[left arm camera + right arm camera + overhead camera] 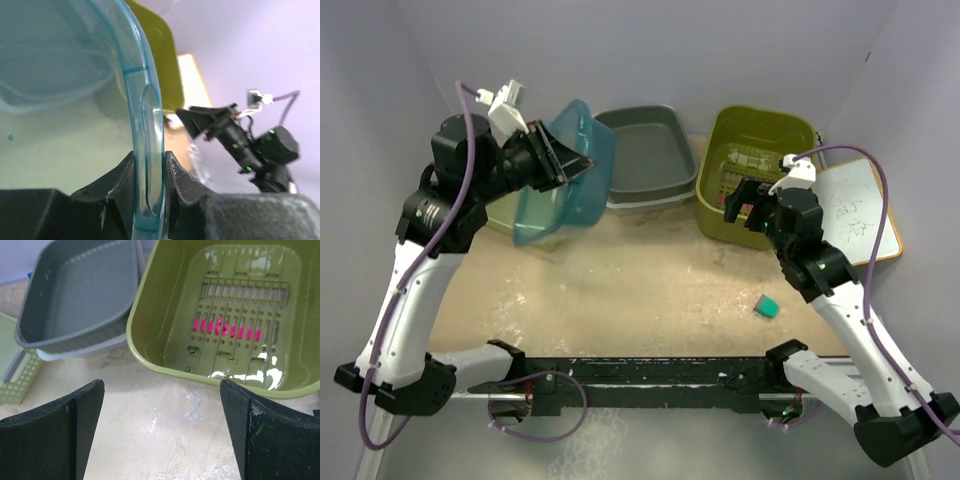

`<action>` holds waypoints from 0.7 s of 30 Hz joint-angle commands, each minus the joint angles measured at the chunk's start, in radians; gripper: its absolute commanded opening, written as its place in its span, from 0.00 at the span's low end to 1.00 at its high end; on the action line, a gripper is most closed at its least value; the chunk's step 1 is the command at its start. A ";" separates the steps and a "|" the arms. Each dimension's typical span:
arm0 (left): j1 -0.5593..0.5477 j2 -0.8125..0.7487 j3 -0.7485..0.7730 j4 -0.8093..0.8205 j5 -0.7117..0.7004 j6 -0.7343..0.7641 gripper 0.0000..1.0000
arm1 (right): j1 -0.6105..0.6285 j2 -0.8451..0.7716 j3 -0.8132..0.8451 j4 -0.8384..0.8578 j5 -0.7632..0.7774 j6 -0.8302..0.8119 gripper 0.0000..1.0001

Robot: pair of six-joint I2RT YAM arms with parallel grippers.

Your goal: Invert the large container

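Left end effector [575, 165] is clenched on the rim of the large container, a translucent blue tub [582, 205]. The left wrist view shows the two fingers [122, 185] pressed against either side of the rim's edge. The tub is off the counter [640, 280] at the far left, tipped steeply on its side with its opening facing toward the arms rather than up. It hangs next to the grey tub [645, 160], which sits nested in a paler one at the back centre. A pale green perforated piece [15, 375] lies below and left of the blue tub; I cannot tell whether they touch. Right end effector [745, 210] is released, jaws spread wide and nothing between them. It hovers at the near edge of the olive basket [137, 335], which stands upright at the back right. Something pink [225, 327] shows through the slots in that basket's floor, but I cannot identify it. A whiteboard [860, 215] lies flat to the right of the basket. A small green block [766, 306] rests on the counter, close beside the right arm and well apart from the blue tub.
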 commanded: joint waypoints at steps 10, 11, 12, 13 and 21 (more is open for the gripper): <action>0.001 -0.265 -0.588 0.945 0.271 -0.739 0.00 | -0.005 -0.090 0.095 0.069 0.214 -0.111 1.00; -0.002 -0.266 -0.612 0.983 0.277 -0.770 0.00 | -0.005 -0.098 0.092 0.072 0.216 -0.112 1.00; -0.005 -0.270 -0.648 1.037 0.277 -0.801 0.00 | -0.005 -0.104 0.086 0.073 0.218 -0.113 1.00; -0.007 -0.276 -0.681 1.089 0.276 -0.842 0.00 | -0.005 -0.110 0.080 0.073 0.218 -0.113 1.00; -0.011 -0.288 -0.747 1.151 0.304 -0.929 0.00 | -0.004 -0.110 0.055 0.069 0.219 -0.091 1.00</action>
